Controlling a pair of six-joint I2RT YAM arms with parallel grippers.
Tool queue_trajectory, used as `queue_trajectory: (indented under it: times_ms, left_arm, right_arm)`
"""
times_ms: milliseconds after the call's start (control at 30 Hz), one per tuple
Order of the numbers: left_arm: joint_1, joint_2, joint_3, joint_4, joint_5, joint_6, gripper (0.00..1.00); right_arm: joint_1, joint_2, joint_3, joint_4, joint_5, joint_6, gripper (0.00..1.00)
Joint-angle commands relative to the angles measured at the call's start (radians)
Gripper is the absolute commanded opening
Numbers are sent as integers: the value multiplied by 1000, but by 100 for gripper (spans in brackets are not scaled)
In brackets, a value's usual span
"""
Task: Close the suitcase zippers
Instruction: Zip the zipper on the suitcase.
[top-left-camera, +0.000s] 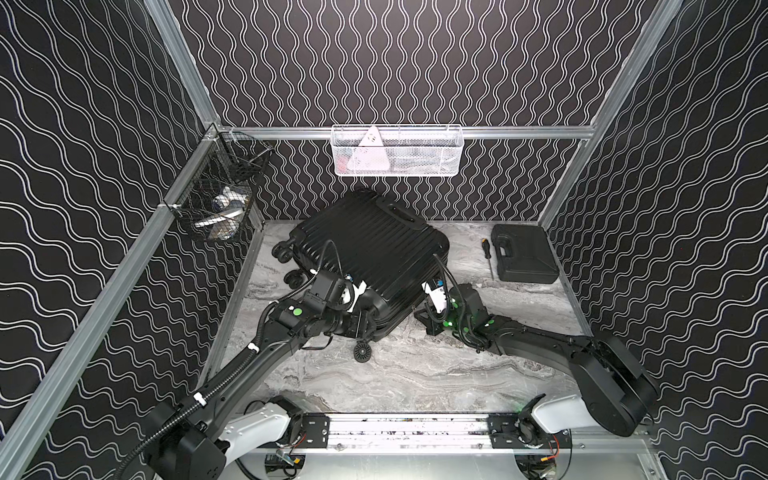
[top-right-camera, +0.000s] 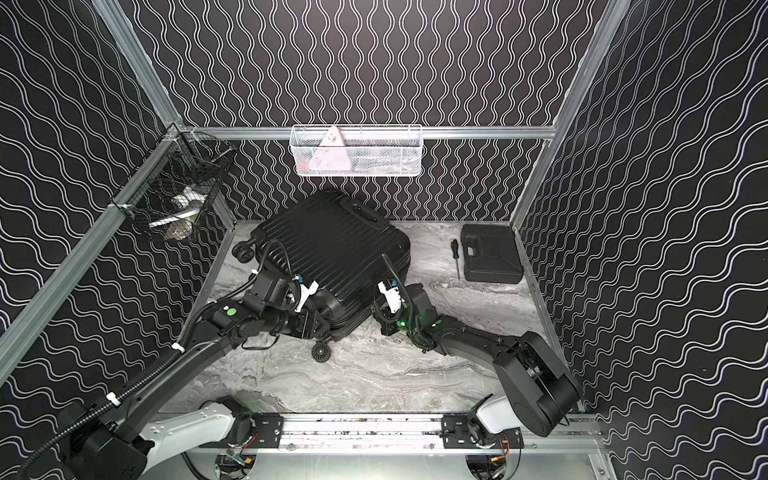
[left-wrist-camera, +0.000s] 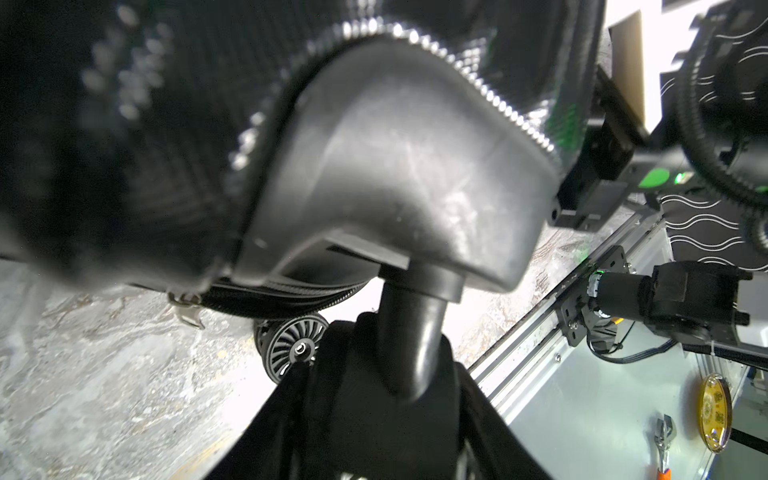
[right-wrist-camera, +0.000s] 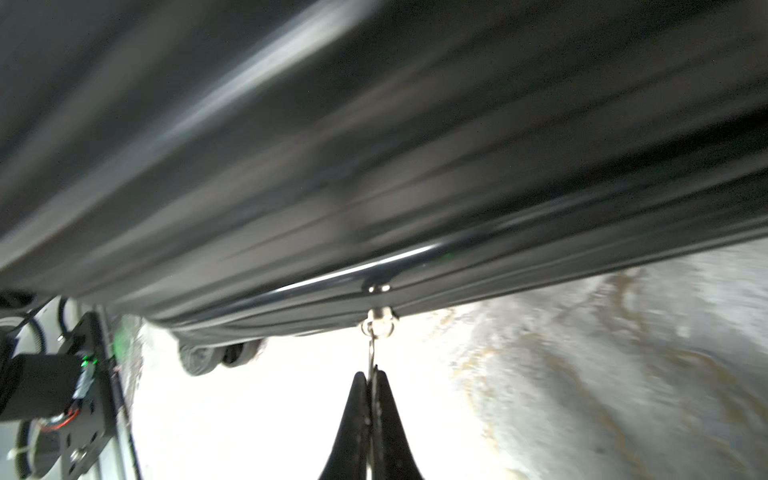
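On the left wall hangs the black basket (top-left-camera: 216, 199). Next comes my left gripper (top-left-camera: 368, 326), down at the suitcase's near corner. Seen from its wrist, its jaws stand part-way apart and clamp a caster (left-wrist-camera: 409, 332) by the stem under the grey corner housing. Another of the suitcase's casters is just below that grip. In the same wrist view the zipper (left-wrist-camera: 498, 95) teeth curve round the corner housing, and a spare pull (left-wrist-camera: 185, 307) hangs from the rim just above the table.

The suitcase (top-left-camera: 365, 245) lies on one ribbed shell on the table. It is toward the back and left of centre in both top views (top-right-camera: 332, 241), skewed, with its wheels to the left and its handle toward the back wall. Above it on that wall is the white basket (top-left-camera: 397, 151).

My right gripper (top-left-camera: 422, 320) is at the suitcase's near right edge. Its wrist view shows its jaws together (right-wrist-camera: 370, 376), pinching the silver pull (right-wrist-camera: 371, 351), which hangs from its slider on the rim.

Further right, well apart from the suitcase, a screwdriver (top-left-camera: 486, 257) lies just beside the tool case (top-left-camera: 523, 257).
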Motion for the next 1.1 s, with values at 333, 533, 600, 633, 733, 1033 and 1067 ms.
queue_trajectory:
  times_ms: [333, 533, 600, 633, 733, 1033, 1067]
  left_arm:
    - [0, 19, -13, 167, -83, -134, 17]
    - [0, 27, -15, 196, -45, -148, 18]
    - [0, 33, -14, 200, -36, -149, 18]
    - [0, 36, -15, 203, -29, -150, 17]
    - [0, 42, -17, 211, -11, -150, 17]
    - [-1, 49, -5, 223, 57, -93, 39]
    - [0, 48, 9, 201, 44, -69, 50]
  right_arm:
    - [156, 16, -6, 22, -55, 9, 0]
    - [187, 24, -3, 35, -71, 2, 0]
    - [197, 28, 2, 38, -78, 0, 0]
    - [199, 30, 5, 38, -81, -2, 0]
    - [210, 35, 12, 36, -93, -9, 0]
    - [229, 36, 23, 2, -116, -22, 0]
    - [228, 29, 15, 5, -93, -16, 0]
